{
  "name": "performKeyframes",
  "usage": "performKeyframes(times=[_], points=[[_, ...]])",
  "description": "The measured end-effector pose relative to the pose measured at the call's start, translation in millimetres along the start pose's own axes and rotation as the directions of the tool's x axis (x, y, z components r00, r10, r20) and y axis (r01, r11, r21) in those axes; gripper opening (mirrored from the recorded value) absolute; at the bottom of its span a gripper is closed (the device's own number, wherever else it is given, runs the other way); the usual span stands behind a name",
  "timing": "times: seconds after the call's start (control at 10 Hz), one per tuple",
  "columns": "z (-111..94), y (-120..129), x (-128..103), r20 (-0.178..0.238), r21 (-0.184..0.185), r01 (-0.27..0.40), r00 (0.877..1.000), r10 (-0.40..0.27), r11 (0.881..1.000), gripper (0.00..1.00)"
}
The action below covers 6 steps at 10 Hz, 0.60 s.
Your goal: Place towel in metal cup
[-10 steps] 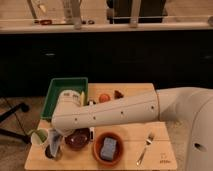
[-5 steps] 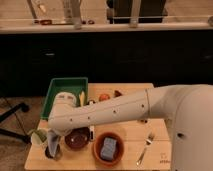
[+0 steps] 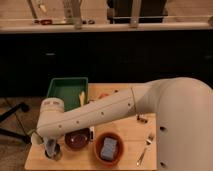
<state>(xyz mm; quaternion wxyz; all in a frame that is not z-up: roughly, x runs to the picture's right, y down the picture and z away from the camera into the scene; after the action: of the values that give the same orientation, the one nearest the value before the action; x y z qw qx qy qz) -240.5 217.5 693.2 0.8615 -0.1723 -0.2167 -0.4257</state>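
My gripper (image 3: 50, 146) is at the front left corner of the wooden table (image 3: 127, 135), reaching down at a small metal cup (image 3: 54, 152). A bluish-grey bit shows at the gripper's tip over the cup; I cannot tell if it is cloth. A folded blue towel (image 3: 108, 148) lies in an orange bowl (image 3: 120, 142) at the front middle. My arm crosses the table from the right and hides its middle.
A pale green cup (image 3: 35, 138) stands just left of the gripper. A dark red bowl (image 3: 77, 139) sits to its right. A green tray (image 3: 65, 89) lies at the back left. A fork (image 3: 145, 148) and a small dark object (image 3: 142, 119) lie at the right.
My arm has swung further left and down, bringing the gripper lower onto the metal cup. The blue towel in the orange bowl has not moved.
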Motion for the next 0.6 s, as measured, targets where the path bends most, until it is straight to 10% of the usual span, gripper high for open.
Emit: performKeyframes(times=[0.6], points=[[2.5,5.8,-13.6,0.004,-0.014,0.029,1.0,-0.029,0.999,0.0]])
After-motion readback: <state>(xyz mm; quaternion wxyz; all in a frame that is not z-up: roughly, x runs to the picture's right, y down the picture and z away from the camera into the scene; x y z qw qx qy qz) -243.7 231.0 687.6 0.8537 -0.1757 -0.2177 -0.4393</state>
